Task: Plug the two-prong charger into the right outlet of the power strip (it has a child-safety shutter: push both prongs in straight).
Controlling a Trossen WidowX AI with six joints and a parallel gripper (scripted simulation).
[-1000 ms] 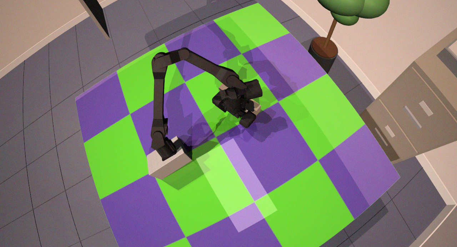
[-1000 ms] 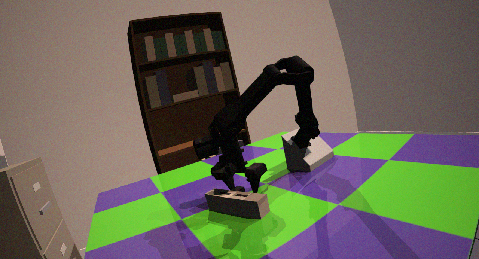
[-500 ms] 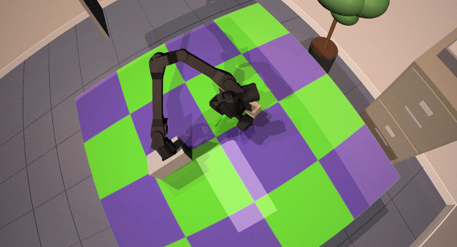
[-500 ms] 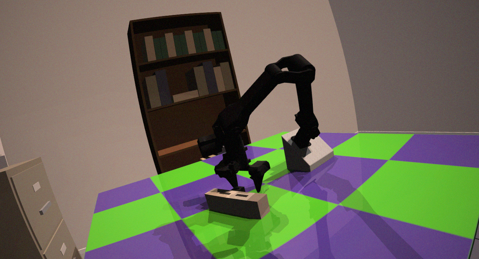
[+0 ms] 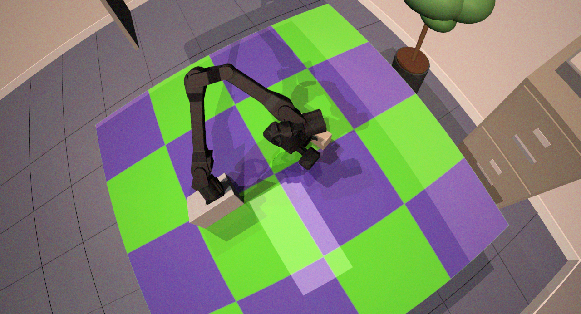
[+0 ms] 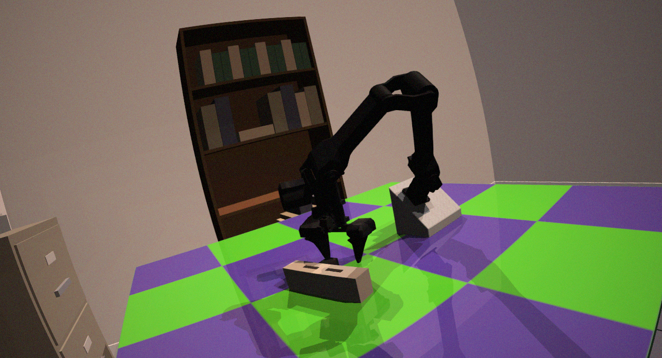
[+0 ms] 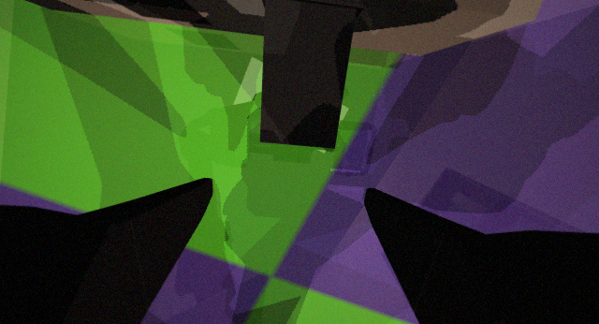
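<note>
Hidden: from the top view you are seeing only one beige corner of the power strip [image 5: 325, 139]; the arm [image 6: 370, 119] is covering the rest.
Charger: a dark, flat-sided block [image 7: 304, 71] is lying on the table [image 6: 532, 254] just beside the strip; its prongs are not showing.
Pincer: the pincer [image 6: 341, 253] is hanging wide open and empty, its tapered black tips just behind the strip.
Strip: you are looking at a boxy beige bar with rectangular dark slots on top.
</note>
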